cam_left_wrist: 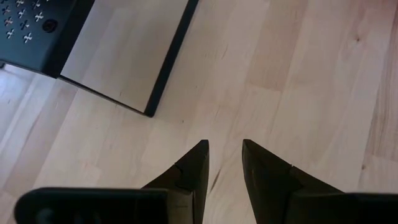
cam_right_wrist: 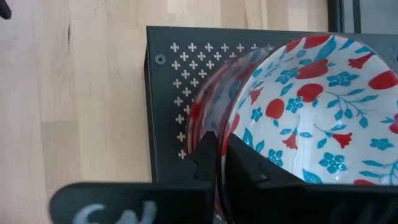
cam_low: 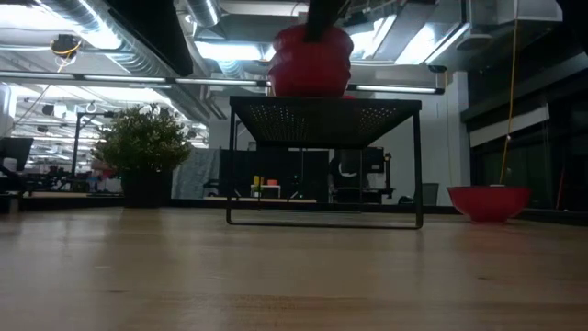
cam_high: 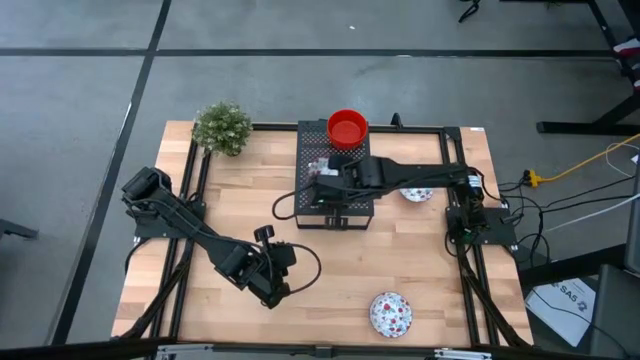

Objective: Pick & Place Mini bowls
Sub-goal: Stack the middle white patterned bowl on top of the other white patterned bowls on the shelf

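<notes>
**Pinching a glossy rim over the black box**

Seen from above, the right gripper point(cam_high: 322, 172) works over the black box point(cam_high: 336, 214), near a red bowl point(cam_high: 347, 128); another floral bowl point(cam_high: 390, 313) lies on the table point(cam_high: 240, 200). The left gripper point(cam_high: 272, 296) waits near the table's front, fingers slightly apart.

Right wrist view: fingers point(cam_right_wrist: 204, 158) clamp the floral bowl's point(cam_right_wrist: 317, 106) thin rim. It looks rigid, slick and chippable, so the rim seems the only hold.

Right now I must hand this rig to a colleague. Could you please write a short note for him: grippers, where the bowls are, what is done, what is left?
Right gripper: over the black box, shut on the rim of a floral bowl.
Left gripper: empty, fingers slightly apart, above bare table at the front left.
Bowls: red bowl on the box's far end; one floral bowl at the table's front; another bowl partly hidden under the right arm.
Done: at least one bowl on the box.
Left: release the held bowl, then probably bring the loose ones.
</notes>
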Robot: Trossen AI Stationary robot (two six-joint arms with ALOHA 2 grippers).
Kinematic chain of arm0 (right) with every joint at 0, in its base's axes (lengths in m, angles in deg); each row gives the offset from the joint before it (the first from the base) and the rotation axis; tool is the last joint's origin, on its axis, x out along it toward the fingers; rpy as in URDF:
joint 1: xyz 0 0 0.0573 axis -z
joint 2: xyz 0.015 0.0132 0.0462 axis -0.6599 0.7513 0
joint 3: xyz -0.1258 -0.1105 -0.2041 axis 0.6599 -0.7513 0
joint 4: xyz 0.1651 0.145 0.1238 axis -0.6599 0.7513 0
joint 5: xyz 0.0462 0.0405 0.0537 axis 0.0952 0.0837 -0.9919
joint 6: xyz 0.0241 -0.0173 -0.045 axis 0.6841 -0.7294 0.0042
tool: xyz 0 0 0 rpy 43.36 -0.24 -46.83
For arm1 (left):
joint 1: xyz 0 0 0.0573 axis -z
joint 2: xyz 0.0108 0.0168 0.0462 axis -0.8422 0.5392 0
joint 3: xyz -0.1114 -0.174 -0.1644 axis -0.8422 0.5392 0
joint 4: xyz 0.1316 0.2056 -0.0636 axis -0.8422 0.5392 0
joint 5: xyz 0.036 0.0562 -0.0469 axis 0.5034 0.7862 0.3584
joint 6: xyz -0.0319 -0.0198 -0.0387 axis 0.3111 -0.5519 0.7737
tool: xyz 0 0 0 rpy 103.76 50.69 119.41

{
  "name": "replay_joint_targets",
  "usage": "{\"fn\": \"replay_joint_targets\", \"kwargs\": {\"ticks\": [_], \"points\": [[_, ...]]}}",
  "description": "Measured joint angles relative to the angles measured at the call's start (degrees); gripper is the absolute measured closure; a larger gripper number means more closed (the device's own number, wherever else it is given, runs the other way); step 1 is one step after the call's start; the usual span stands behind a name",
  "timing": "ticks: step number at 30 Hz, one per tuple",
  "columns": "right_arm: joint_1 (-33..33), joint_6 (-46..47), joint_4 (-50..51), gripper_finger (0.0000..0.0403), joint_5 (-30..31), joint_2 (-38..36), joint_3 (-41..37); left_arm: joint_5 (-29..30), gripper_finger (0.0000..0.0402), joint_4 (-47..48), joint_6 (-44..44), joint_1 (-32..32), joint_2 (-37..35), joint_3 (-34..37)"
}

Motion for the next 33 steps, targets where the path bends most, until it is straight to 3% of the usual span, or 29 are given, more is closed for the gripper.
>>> {"fn": "replay_joint_targets", "kwargs": {"ticks": [22,33], "points": [[0.3,-0.2,-1.7,0.0357,-1.8,0.0,-1.3,-0.5,0.0311,-0.2,0.0,-0.5,0.0,0.0],[0.5,-0.4,-1.6,0.0264,-1.6,-0.1,-0.9,-1.6,0.0311,-0.5,0.0,-0.5,0.0,0.0]]}}
